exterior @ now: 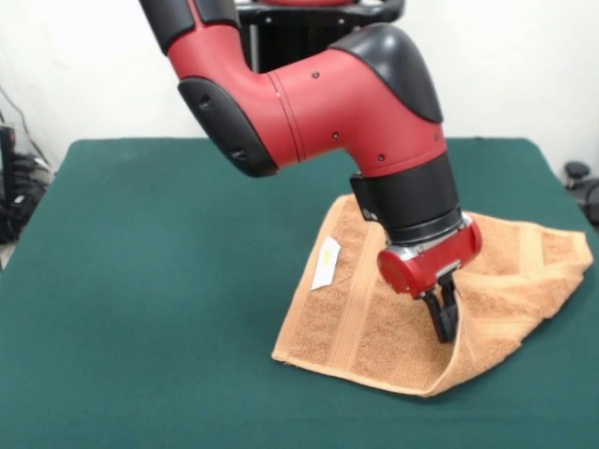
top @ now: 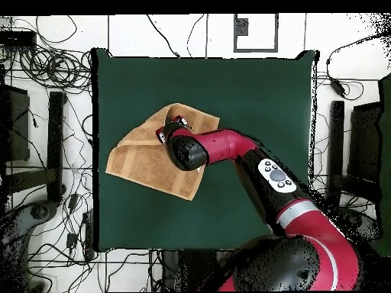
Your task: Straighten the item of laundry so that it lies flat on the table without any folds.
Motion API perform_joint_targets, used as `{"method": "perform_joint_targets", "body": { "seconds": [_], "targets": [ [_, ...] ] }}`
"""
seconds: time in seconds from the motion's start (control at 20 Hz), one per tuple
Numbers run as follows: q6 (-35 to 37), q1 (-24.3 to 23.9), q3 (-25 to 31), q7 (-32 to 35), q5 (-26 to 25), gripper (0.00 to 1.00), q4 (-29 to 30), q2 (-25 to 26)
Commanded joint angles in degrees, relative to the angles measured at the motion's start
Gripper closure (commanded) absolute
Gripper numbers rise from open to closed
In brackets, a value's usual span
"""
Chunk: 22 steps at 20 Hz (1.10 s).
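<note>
Closed gripper against a raised fold of the towel at the lower right of the front view.

The gripper (exterior: 445, 316) hangs from the red and black arm (exterior: 328, 103) just right of the frame's centre, its two dark fingers (exterior: 440, 320) drawn close together with the towel's (exterior: 374, 318) cloth rising to a ridge just right of them, so it appears to press against that fold without holding it. The tan-orange towel lies rumpled across the lower right of the green table (exterior: 140, 281); its right part is doubled over, a woven band runs down its left part, and a small white tag (exterior: 326, 262) shows near its left edge. In the overhead view the towel (top: 141, 160) sits left of the frame's centre on the table (top: 260, 99), with the gripper (top: 172, 126) over its upper right portion and the arm covering part of it.
</note>
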Motion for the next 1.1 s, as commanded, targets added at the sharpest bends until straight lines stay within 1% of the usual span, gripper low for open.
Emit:
{"method": "perform_joint_targets", "body": {
  "seconds": [0.05, 0.55, 1.1],
  "targets": [
    [-3.0, 2.1, 4.2, 7.0, 1.6, 1.00, 1.4, 3.4],
    [-3.3, 0.7, 7.1, 5.2, 1.2, 1.00, 1.3, 5.2],
    [-6.1, 0.6, 7.4, 5.4, -0.4, 1.00, 0.6, 6.3]
  ]
}}
